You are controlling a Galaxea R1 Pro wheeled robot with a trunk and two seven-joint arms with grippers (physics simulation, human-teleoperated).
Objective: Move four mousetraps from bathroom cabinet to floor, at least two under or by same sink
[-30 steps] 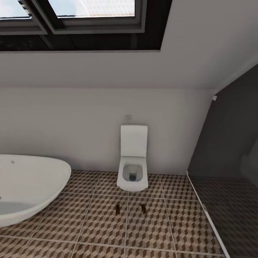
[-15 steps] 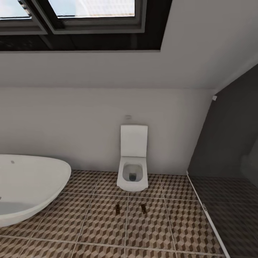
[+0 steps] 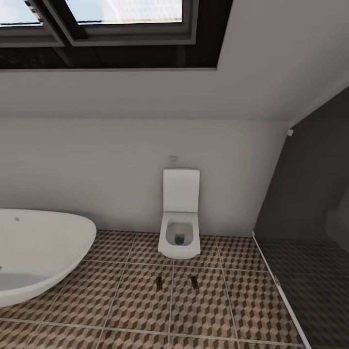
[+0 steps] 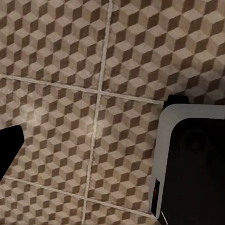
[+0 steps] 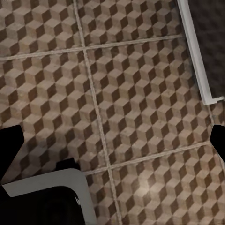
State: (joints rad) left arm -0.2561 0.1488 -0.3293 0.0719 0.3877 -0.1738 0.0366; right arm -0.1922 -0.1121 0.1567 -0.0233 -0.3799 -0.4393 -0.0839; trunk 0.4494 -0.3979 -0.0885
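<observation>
Head view, two mousetraps (image 3: 159, 283) on bathroom floor (image 3: 208, 310) before toilet (image 3: 180, 228), hands' state unclear.

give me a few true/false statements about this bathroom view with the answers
1. Two small dark objects lie on the patterned floor in front of the toilet. True; they are too small to identify.
2. The toilet lid is shut. False; the lid stands up against the wall and the bowl is open.
3. A white bathtub sits at the left of the head view. True.
4. The floor tiles are plain white. False; they carry a brown, beige and white cube pattern.
5. A window is set in the sloped ceiling above. True.
6. The right gripper holds a mousetrap. False; its fingertips stand apart at the edges of the right wrist view with only floor between them.
</observation>
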